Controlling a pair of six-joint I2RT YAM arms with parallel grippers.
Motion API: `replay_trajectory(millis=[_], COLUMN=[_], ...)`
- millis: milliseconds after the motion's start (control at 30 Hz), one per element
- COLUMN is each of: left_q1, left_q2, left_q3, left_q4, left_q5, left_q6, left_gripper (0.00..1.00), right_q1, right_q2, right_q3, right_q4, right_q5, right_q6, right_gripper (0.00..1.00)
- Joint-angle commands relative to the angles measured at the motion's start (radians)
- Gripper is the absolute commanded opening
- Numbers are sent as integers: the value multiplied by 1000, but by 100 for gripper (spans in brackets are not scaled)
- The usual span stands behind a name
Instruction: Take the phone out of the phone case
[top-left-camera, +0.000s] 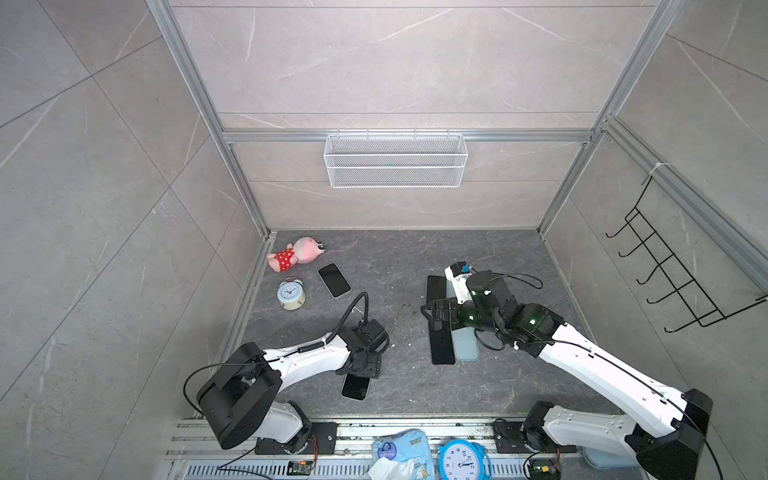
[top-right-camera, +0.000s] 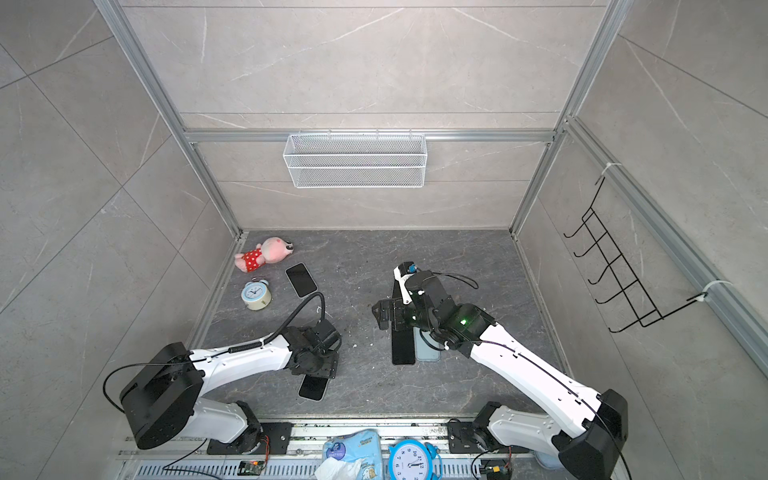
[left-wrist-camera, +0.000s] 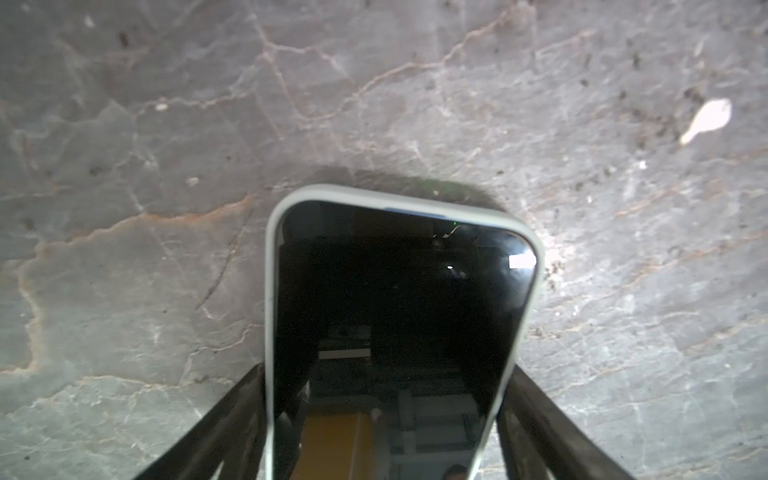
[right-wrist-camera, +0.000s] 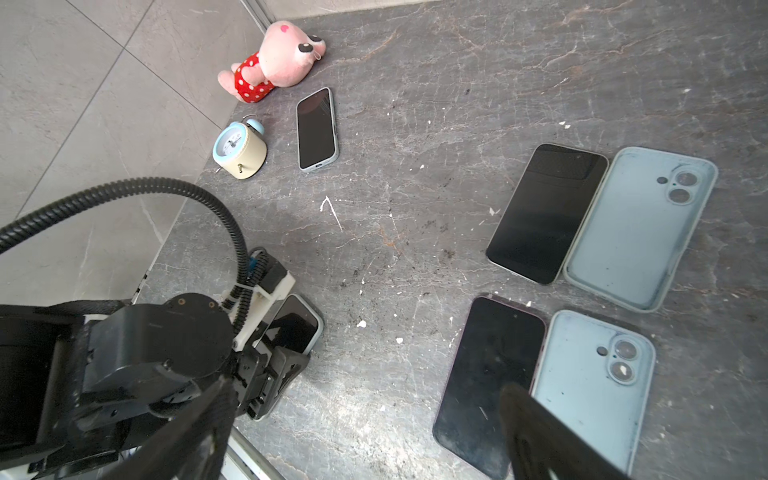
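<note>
A dark-screened phone (left-wrist-camera: 395, 291) sits in its pale phone case (left-wrist-camera: 272, 270), flat on the grey table near the front left. In both top views only its near end (top-left-camera: 356, 388) (top-right-camera: 312, 388) shows from under my left gripper (top-left-camera: 365, 372) (left-wrist-camera: 386, 374). In the left wrist view the black fingers (left-wrist-camera: 245, 399) press against both long edges of the case. My right gripper (top-left-camera: 430, 316) (right-wrist-camera: 370, 436) hovers open over the table's right half with nothing between its fingers. The right wrist view shows the cased phone (right-wrist-camera: 297, 324) under the left arm.
Another cased phone (top-left-camera: 334, 279) lies at the back left beside a pink plush toy (top-left-camera: 295, 253) and a small alarm clock (top-left-camera: 291, 294). Under the right arm lie two bare phones (right-wrist-camera: 544, 212) (right-wrist-camera: 490, 374) and two empty pale blue cases (right-wrist-camera: 640, 228) (right-wrist-camera: 590, 374). A wire basket (top-left-camera: 395, 160) hangs on the back wall.
</note>
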Motion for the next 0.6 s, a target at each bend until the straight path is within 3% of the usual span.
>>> replay_trajectory(millis=[0,233,567], left_q1=[5,37,110], left_q2=[23,-103,-375], left_q3=[-49,-92,-190], left_q4=[29,72,223], left_q5=[15,22,118], left_q6=[-1,-24,-145], left_gripper=[70,59,55], right_q1=[9,53,246], right_q2=[-24,-29,-2], right_q3=[-49,-165,-314], right_q4=[31,160,402], right_q5=[-1,-57,-37], right_q6=[27,78,86], right_gripper=[100,100,99])
